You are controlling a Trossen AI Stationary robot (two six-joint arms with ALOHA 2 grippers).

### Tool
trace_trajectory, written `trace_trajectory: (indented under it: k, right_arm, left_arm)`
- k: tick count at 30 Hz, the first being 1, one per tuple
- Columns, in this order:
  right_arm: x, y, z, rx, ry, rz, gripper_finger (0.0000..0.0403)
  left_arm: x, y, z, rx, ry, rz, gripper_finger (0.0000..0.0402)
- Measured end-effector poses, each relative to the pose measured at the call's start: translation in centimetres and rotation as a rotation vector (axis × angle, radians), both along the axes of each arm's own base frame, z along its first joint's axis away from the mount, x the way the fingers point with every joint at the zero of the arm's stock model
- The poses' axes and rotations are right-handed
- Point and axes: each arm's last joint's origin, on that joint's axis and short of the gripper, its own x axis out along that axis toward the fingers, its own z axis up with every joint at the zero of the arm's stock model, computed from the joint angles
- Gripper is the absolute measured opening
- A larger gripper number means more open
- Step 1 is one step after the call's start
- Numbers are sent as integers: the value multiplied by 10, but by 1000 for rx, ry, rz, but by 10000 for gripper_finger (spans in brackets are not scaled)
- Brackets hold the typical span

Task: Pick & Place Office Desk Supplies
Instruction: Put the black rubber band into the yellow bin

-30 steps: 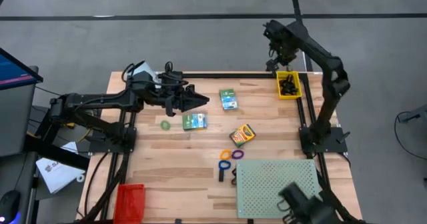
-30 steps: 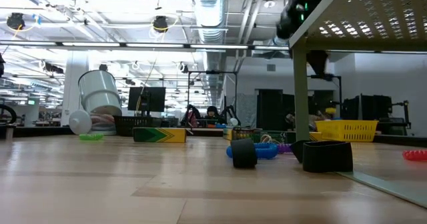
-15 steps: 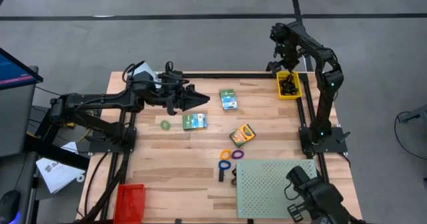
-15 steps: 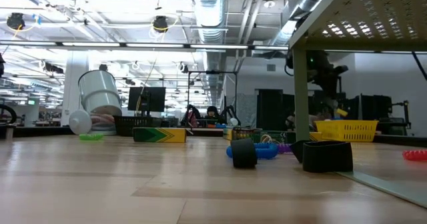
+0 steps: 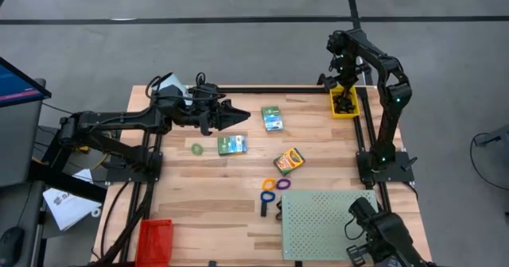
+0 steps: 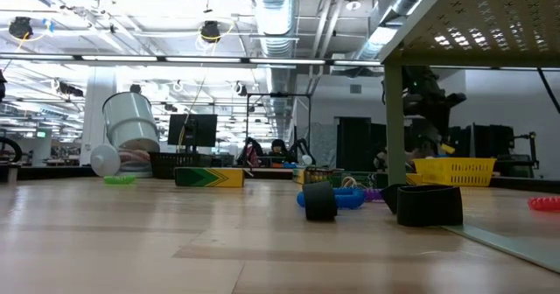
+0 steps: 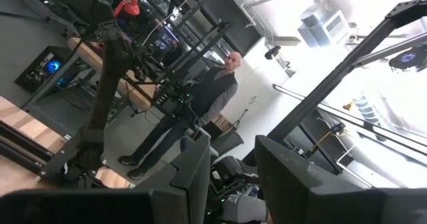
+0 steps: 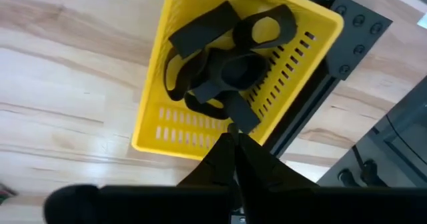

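On the wooden worktop (image 5: 199,187), supplies lie scattered around centre. At 1 o'clock, right fingers (image 8: 233,141) hover closed over the yellow basket (image 8: 157,121) of black straps (image 8: 227,64). Left fingers (image 7: 200,164) at 10 o'clock are open.

A robotics lab — exposed ceiling ducts (image 6: 278,14) run along the upper middle of the low view, monitors (image 6: 194,129) and other rigs line the background, and a person (image 7: 193,111) stands mid-frame in the left wrist view.
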Motion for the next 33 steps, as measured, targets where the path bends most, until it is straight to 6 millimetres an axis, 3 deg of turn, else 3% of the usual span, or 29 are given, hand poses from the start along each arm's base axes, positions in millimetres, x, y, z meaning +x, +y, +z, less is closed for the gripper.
trace_trajectory:
  k: [4,12,17,27,33]
  right_arm:
    - [-1,0,0,0,0,0,17]
    - [-3,1,10,-7,-70,-8,109]
    - [-4,0,14,-9,-114,-35,147]
    - [-5,1,17,-16,-125,-36,158]
    - [-9,14,43,-57,-237,-52,157]
  left_arm:
    - [0,0,0,1,-5,0,115]
    - [0,-4,3,3,-34,-12,115]
    - [-1,-4,3,2,-37,-8,115]
    - [0,-5,3,2,-36,-13,115]
    - [0,-6,2,5,-24,-29,115]
